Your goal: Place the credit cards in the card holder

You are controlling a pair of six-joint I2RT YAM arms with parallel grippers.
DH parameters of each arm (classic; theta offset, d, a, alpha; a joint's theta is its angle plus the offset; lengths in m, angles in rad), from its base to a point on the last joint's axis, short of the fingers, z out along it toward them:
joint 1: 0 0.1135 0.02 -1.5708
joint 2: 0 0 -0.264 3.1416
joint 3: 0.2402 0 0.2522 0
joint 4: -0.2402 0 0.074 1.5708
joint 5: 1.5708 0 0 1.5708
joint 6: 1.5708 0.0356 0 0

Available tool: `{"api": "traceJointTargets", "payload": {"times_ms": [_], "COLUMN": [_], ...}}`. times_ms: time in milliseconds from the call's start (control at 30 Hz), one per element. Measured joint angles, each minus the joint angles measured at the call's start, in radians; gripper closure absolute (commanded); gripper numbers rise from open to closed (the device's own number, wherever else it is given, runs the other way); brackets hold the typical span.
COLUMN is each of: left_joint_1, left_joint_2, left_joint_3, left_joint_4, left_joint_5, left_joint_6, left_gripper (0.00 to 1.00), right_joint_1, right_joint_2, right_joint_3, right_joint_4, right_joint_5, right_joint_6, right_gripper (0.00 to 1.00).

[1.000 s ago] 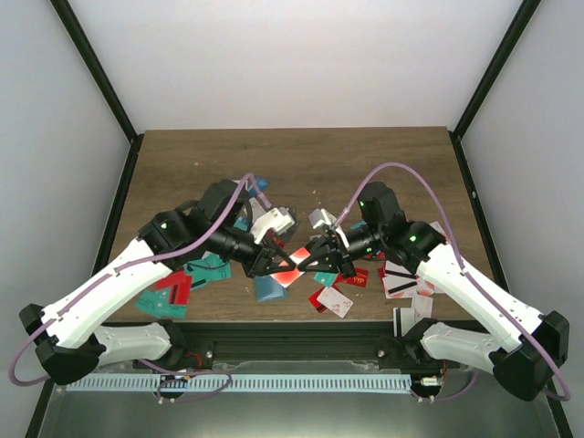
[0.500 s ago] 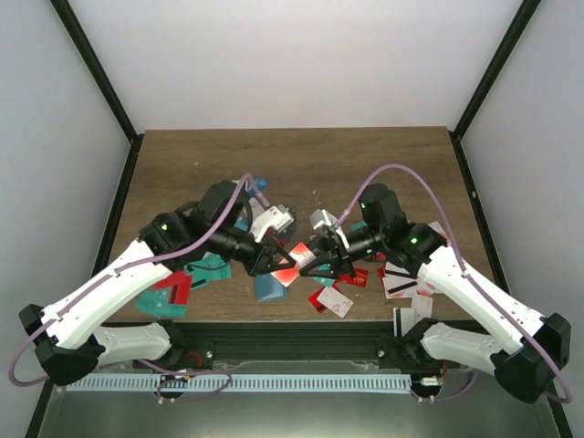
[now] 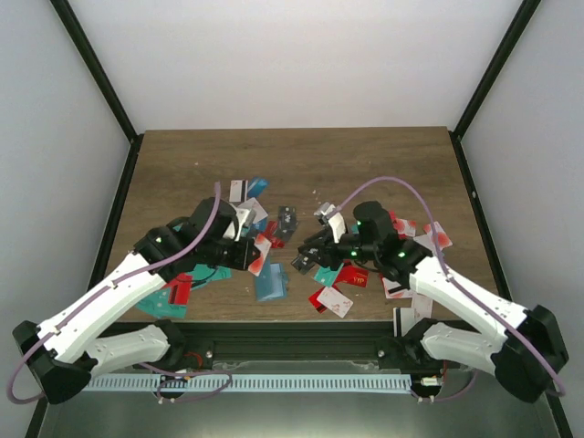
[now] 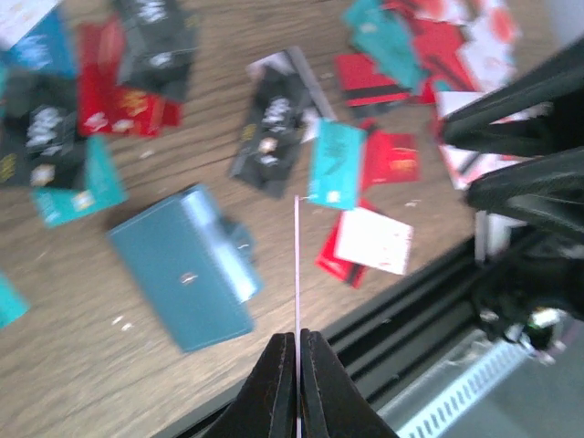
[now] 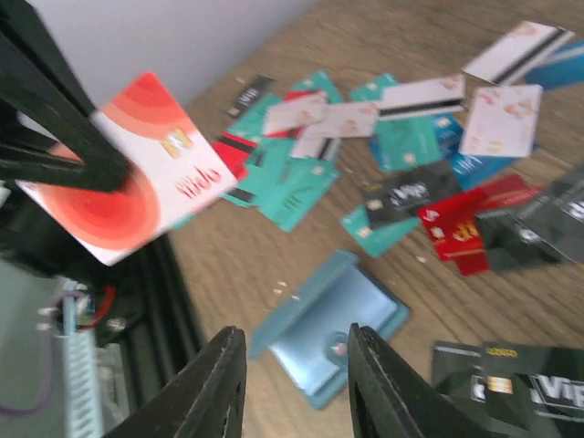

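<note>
My left tool (image 4: 297,343) is clamped together on 1 red-and-white card (image 5: 128,178), pinching it by its lower edge so that my left wrist camera sees it only as a thin upright line. A second ago both my tools met on this card above the middle of the counter (image 3: 365,164). Since then the left arm has drawn back toward its own side with the card in its grip. I read that as a finished hand-over: the card is now mine on the left alone.

Just right of the held card and nearer the front edge, the card holder (image 3: 271,286) lies flat on the counter, below and apart from both tools. From the left wrist it looks folded with its clasp stud facing up. From the right wrist a paler face shows, so I cannot tell whether the flap is ajar.

Further right, my right tool (image 5: 297,342) has let go and pulled away. Its 2 fingers stand apart with nothing between them, hovering to the right of the holder. That leaves it free, I judge, to steady or open the holder while the left brings the card down.

The loose cards (image 3: 338,301) lie scattered around, none yet inside, so the task is barely started.
</note>
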Motion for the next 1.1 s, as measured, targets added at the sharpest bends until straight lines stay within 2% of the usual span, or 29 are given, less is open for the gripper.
{"api": "traceJointTargets", "payload": {"times_ms": [233, 500, 800, 1100], "left_joint_1": [0.071, 0.134, 0.145, 0.150], "left_joint_2": [-0.033, -0.059, -0.116, -0.148], "left_joint_3": [-0.153, -0.297, -0.355, -0.357], "left_joint_4": [-0.052, -0.045, -0.030, -0.032], "left_joint_5": [-0.119, -0.129, -0.121, -0.124], "left_joint_6": [-0.124, -0.179, -0.191, -0.217], "left_gripper": [0.96, 0.96, 0.96, 0.96], "right_joint_1": [0.114, 0.246, 0.288, 0.303], "right_joint_2": [0.178, 0.432, 0.562, 0.603], "right_joint_3": [-0.011, 0.057, 0.131, 0.181], "right_joint_4": [0.041, 0.060, 0.069, 0.069], "right_joint_5": [0.200, 0.335, 0.384, 0.369], "right_joint_6": [-0.024, -0.057, -0.066, -0.067], "right_gripper": [0.76, 0.85, 0.87, 0.85]}}
